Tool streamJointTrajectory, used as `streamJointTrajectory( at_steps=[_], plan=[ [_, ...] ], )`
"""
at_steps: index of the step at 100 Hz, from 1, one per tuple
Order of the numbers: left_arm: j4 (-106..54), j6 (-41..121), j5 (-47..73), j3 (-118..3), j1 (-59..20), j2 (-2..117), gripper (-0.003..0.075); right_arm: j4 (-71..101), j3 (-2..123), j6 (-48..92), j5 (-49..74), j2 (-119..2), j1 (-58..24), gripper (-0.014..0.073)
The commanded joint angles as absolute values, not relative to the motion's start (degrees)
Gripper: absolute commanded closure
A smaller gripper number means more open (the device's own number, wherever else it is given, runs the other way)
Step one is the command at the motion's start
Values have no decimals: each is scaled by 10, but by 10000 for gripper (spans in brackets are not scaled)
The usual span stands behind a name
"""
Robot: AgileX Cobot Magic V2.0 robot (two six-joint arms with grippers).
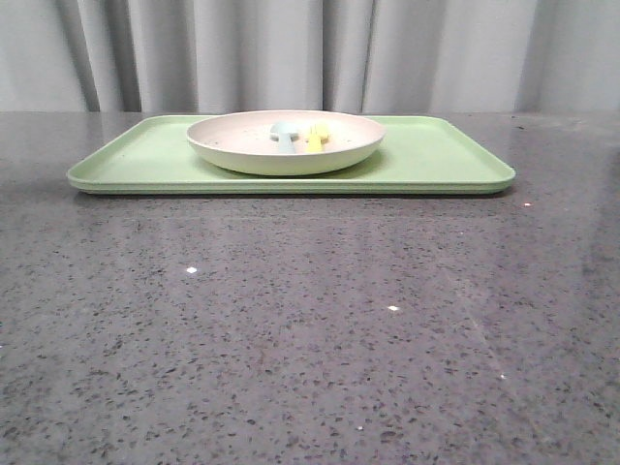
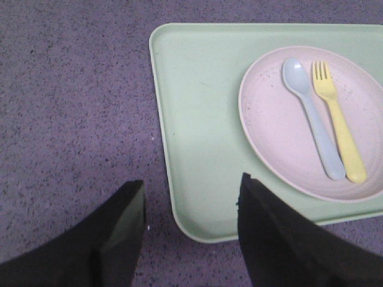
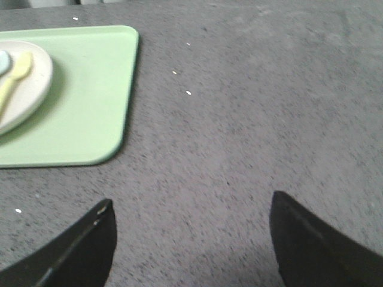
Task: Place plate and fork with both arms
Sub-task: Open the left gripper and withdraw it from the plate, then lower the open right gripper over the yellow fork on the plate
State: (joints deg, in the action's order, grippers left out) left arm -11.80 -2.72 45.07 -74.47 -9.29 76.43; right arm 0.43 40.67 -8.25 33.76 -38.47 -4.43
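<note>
The plate (image 1: 286, 142) sits mid-tray on the green tray (image 1: 446, 160), at the far side of the table, and the fork (image 2: 339, 124) lies in it just right of a pale blue spoon (image 2: 312, 118). Both lie side by side, long axes near-to-far, I think, with handles toward the robot. The left gripper (image 2: 190, 206), jaws spread, hovers by the tray's near left corner. The right gripper (image 3: 191, 224), also spread wide, hangs over bare table (image 3: 251, 119), further off.

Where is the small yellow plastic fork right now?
The small yellow plastic fork lies inside the speckled cream round plate on the light green tray, just beside the pale blue spoon, on its right in the front view.
</note>
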Motion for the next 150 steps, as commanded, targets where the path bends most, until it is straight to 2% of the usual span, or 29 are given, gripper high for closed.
streamJointTrajectory(
  at_steps=[1,30,58,79,107,150],
  plan=[
    [-124,-33,390,-704,-91,705,365,0,467,-75,318,-420,-56,52],
    [-125,-33,342,-538,-91,574,365,0,618,-69,388,-557,-119,52],
    [-125,-33,340,-451,-91,471,365,3,776,-69,446,-710,-190,52],
    [-125,-33,340,-437,-91,422,365,4,892,-79,468,-829,-244,52],
    [-125,-33,340,-437,-91,420,365,9,1029,-98,522,-974,-292,52],
    [-126,-33,341,-437,-91,420,365,0,1200,-158,621,-1133,-294,52]
  ],
)
